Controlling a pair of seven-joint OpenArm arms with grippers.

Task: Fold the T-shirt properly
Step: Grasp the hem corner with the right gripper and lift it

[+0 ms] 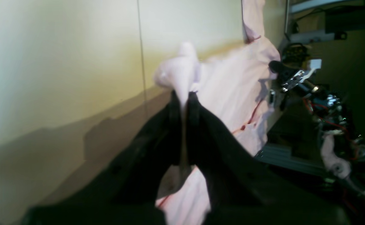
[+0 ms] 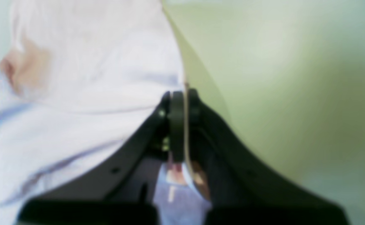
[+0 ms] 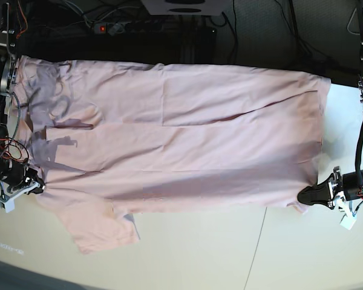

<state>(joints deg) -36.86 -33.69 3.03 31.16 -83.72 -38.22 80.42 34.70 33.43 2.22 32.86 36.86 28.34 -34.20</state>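
Note:
The pale pink T-shirt is spread wide, plain side up, across the cream table, stretched between both grippers. One sleeve lies towards the front left. My left gripper is shut on a bunched corner of the hem at the right; in the left wrist view its jaws pinch a knot of pink cloth. My right gripper is shut on the shirt's edge near the shoulder at the left; the blurred right wrist view shows it closed on cloth.
Behind the table are dark equipment, cables and a power strip with a red light. A seam runs across the tabletop at the front. The right arm shows in the left wrist view beyond the shirt.

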